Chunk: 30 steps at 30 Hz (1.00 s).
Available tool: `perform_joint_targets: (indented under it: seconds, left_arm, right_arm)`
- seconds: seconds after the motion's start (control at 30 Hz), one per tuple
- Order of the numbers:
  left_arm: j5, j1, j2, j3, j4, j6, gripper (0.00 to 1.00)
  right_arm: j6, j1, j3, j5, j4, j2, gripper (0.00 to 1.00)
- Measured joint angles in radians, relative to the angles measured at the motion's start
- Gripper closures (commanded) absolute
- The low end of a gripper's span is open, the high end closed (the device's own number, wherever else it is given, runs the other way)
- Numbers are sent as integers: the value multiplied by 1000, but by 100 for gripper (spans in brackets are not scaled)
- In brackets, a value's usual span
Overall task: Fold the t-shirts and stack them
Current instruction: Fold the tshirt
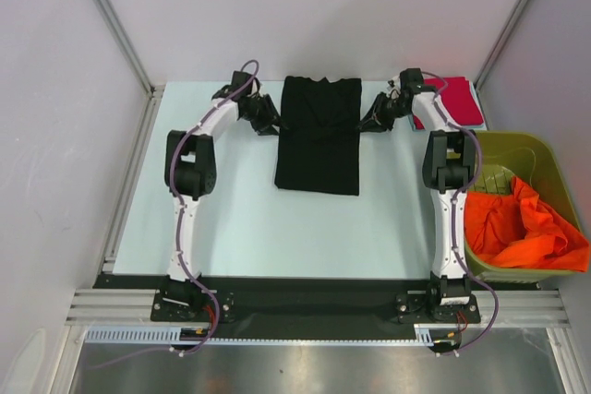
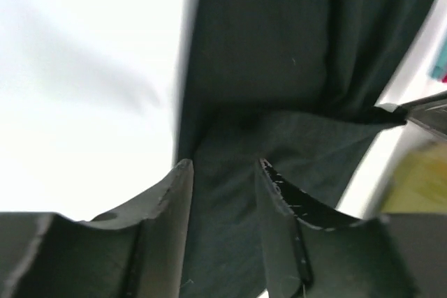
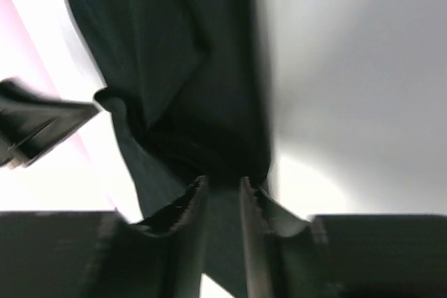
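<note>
The left pincer (image 2: 223, 169) stands at a narrow gap with dark cloth filling the space between its fingers (image 2: 171, 200); in the right wrist view the cloth comes to a pinched point at its tip, and it is opening to let go of the black t-shirt (image 1: 319, 140) at the shirt's left edge, towards the far end. The right pincer (image 3: 223, 183) is narrower yet, its jaws nearly together with a fold of the same cloth caught between them; it is opening to let go of the shirt's right edge, opposite the left one, and the cloth between the two puckers in creases. Both arms reach out from the near edge and bend inward, so the pincers face each other across the shirt.

The black t-shirt lies in the middle of the table (image 1: 231, 219), in its far half, folded into a long strip that runs from far to near; its near end lies flat. The red t-shirt (image 1: 459, 99) lies at the far right corner of the table, partly hidden behind the right arm. The orange t-shirt (image 1: 522, 228) is heaped loose in the olive-green bin (image 1: 522, 143) just right of the right arm; part of it covers the bin's rim on the right.
</note>
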Motion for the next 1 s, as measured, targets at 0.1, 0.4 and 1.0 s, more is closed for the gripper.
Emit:
perform_joint_targets:
  seconds: [0.1,0.4,1.0]
  left_arm:
    - [-82,9,14,113,-82,63,48]
    - [-43,21,-310,-266,20,147,47]
    - [191,-99,-378,-817,399,94,68]
  right_arm:
    - [-3,-23,143,32,-38,68,57]
    - [-58,-44,-264,50,2,-238,57]
    - [-5,151,-914,-88,350,-441,75]
